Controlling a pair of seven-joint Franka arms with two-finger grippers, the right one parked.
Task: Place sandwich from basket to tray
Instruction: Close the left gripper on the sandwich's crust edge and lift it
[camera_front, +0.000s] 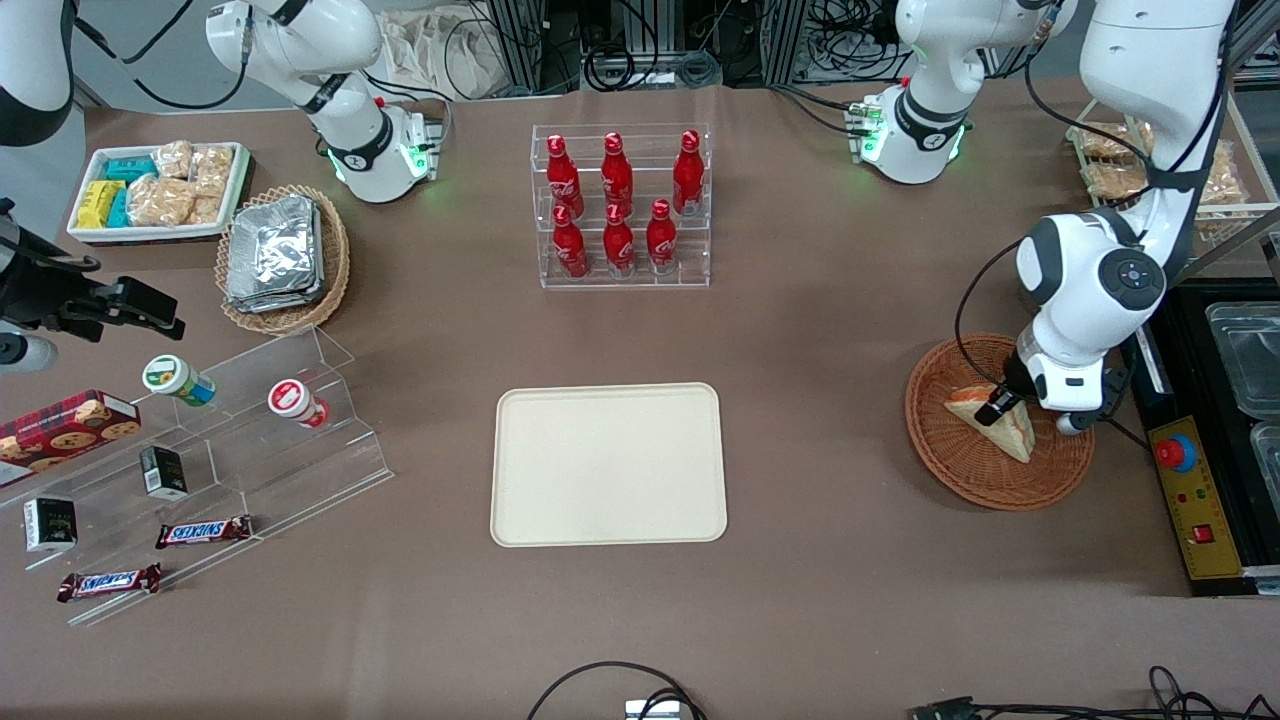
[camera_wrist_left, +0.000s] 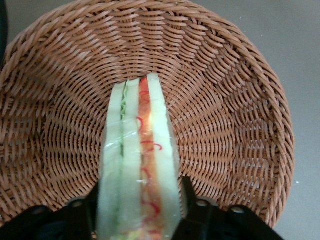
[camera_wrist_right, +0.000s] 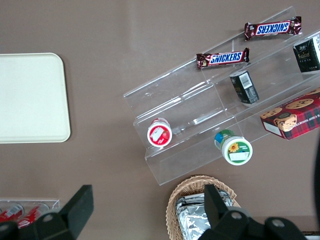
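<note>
gripper (camera_front: 1003, 404) is down in the basket (camera_front: 960, 470), fingers (camera_wrist_left: 192, 202) closed against both bread faces of the sandwich (camera_front: 1000, 425) — the wrist view shows a black pad on each side of the wedge, touching it. the sandwich (camera_wrist_left: 139, 165) stands on edge, filling edge facing the wrist camera, red and orange strip beside a green one, clear wrap over it. i can't tell whether its lower edge touches the basket (camera_wrist_left: 240, 115) weave or sits just above it. nothing else is in the basket.

the tray (camera_front: 608, 464) sits mid-table, well apart from the basket toward the parked arm's end — bare cream surface, nothing on it. open brown tablecloth between basket and tray.

farther from the front camera than the tray: a clear rack (camera_front: 623, 208) with six red bottles in two rows. toward the parked arm's end: a tan wicker basket (camera_front: 335, 262) with silver foil packets (camera_front: 275, 250), a white bin (camera_front: 85, 232) with bagged snacks, and a clear stepped stand (camera_front: 300, 440) carrying two small cups, a cookie box (camera_front: 65, 425), dark small boxes and two snickers bars (camera_front: 205, 531). just beside the basket at the working arm's end is a yellow panel with a red button (camera_front: 1176, 453).
</note>
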